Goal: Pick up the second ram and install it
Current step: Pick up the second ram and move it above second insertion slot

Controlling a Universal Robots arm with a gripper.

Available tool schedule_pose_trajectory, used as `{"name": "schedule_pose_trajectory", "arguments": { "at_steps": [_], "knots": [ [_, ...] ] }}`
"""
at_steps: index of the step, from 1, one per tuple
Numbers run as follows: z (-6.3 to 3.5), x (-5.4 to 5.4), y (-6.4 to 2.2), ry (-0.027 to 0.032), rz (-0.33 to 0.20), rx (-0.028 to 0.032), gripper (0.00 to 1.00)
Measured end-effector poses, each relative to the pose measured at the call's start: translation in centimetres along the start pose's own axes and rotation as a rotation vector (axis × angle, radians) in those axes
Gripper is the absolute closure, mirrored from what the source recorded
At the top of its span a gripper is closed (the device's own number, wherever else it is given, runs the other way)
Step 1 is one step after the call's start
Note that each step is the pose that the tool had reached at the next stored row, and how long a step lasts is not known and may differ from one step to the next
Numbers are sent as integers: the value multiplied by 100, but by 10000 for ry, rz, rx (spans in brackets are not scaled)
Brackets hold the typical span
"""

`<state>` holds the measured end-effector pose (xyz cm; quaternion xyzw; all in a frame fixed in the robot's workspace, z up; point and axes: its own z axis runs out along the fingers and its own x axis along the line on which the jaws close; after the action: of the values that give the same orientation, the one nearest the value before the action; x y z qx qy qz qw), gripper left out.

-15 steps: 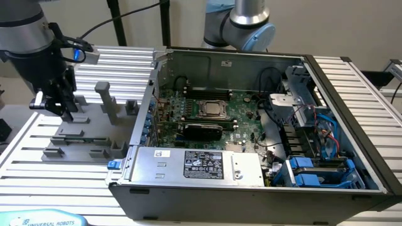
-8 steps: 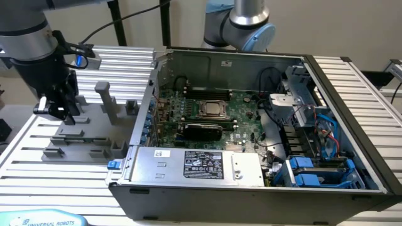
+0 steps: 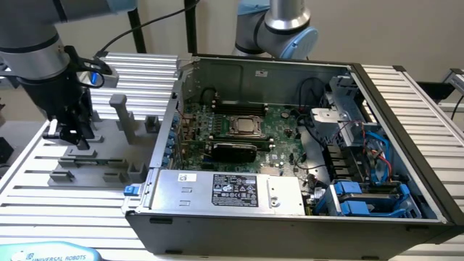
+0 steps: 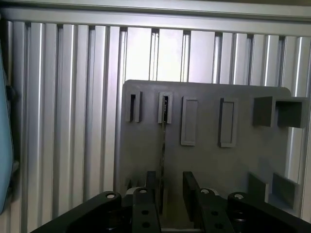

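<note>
Step in hand, as judged: pick-up, with nothing grasped yet. The gripper (image 4: pixel 170 187) is set part open and empty over the grey fixture (image 4: pixel 218 165). The second ram (image 4: pixel 164 145) is seated on edge in a fixture slot, its long axis directed into the gap between the fingers. Square, centred closure on its flat faces is called for.

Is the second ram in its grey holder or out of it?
In: the second ram stands on edge in the grey fixture, between the spread fingers of the gripper.
</note>
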<state>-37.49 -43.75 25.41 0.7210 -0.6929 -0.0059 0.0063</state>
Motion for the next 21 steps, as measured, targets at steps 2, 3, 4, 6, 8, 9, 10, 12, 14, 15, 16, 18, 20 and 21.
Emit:
{"name": "schedule_pose_trajectory", "arguments": {
  "at_steps": [2, 3, 4, 6, 8, 9, 10, 12, 14, 15, 16, 18, 20, 21],
  "knots": [
    [35, 13, 0, -6, -1, 5, 64],
    [53, 20, 0, -10, -1, 8, 64],
    [72, 26, 0, -17, -1, 14, 64],
    [108, 38, 0, -30, -1, 23, 64],
    [145, 48, 0, -48, -1, 34, 64],
    [164, 54, 0, -58, -1, 39, 64],
    [182, 58, 0, -68, -1, 43, 64],
    [218, 68, -1, -87, -1, 52, 64],
    [256, 77, -2, -102, -2, 59, 64],
    [273, 81, -1, -109, -2, 61, 64],
    [291, 84, -1, -119, -2, 65, 64],
    [327, 91, -2, -142, -2, 73, 64],
    [364, 97, -2, -168, -3, 83, 64],
    [382, 101, -3, -180, -3, 87, 64]
  ]
}}
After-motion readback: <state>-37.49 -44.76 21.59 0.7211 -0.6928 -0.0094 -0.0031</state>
